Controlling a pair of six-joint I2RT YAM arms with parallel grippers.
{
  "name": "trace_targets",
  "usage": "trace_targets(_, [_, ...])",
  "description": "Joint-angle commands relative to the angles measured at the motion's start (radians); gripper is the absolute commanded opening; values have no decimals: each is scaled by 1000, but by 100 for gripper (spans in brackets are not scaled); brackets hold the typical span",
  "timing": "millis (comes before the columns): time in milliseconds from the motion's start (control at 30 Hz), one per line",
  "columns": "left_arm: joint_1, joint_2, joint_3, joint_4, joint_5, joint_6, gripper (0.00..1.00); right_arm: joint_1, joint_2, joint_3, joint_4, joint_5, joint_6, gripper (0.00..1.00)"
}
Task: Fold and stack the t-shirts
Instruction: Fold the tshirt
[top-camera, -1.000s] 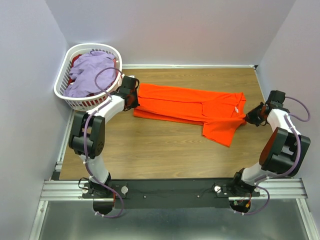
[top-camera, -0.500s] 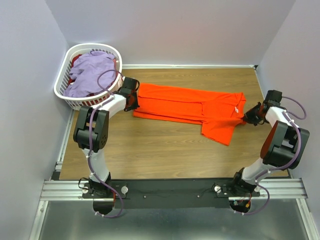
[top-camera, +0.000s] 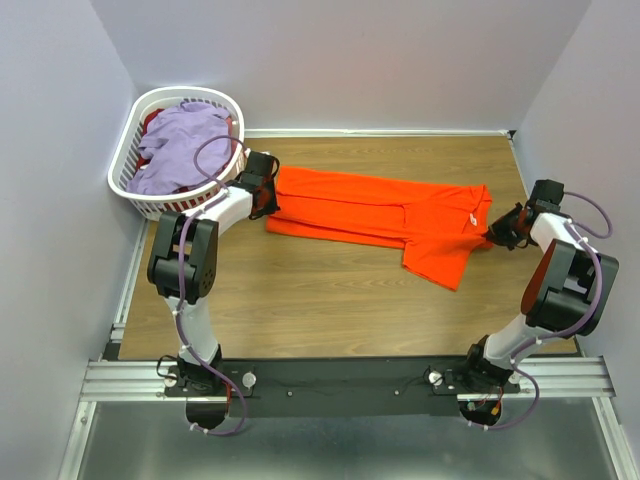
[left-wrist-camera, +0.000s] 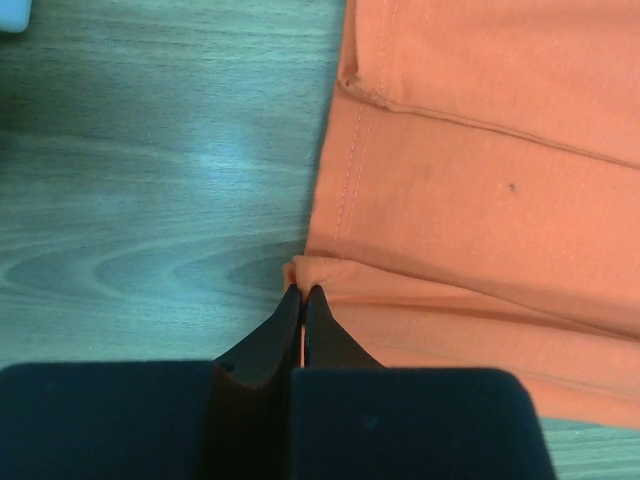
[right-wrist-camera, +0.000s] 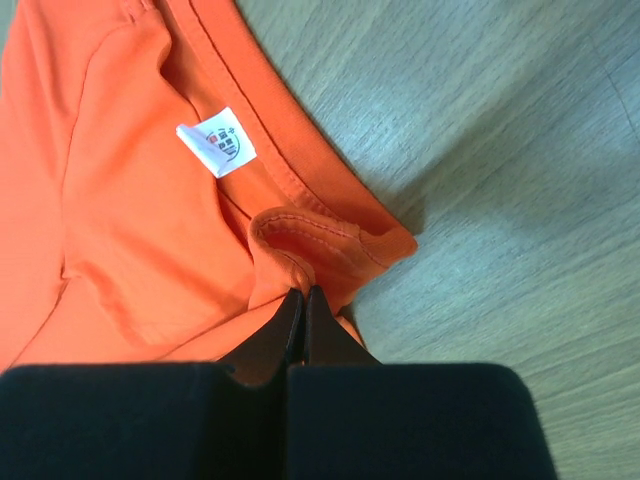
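I have the orange t-shirt (top-camera: 380, 215) lying on the wooden table (top-camera: 330, 300) just beside the white laundry basket (top-camera: 125, 165), folded lengthwise into a long band that stretches away from the basket. The left gripper (left-wrist-camera: 302, 290) is at the band's end nearest the basket. Its fingers are pressed tight together, pinching a small pucker of the hem. How much cloth sits between them I can't make out, since the gripper body covers the lower part of that view. The right gripper (right-wrist-camera: 302, 292) is at the end farthest from the basket, fingers likewise narrowed to a sliver on a bunched ridge of collar, just below the white neck label (right-wrist-camera: 216, 141). From the top camera both sets of fingertips are hidden under the wrists. A lavender t-shirt (top-camera: 180, 140) is heaped in the basket. Something dark red shows beneath it, too buried to identify.
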Motion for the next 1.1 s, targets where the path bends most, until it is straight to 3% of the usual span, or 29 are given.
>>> trace_targets(0, [11,31,31,13,-16,20,0,1,24,8,37,40,9,1])
trace_targets(1067, [8,101,48,30,-38,25,0,33,15,52,67,51,6,2])
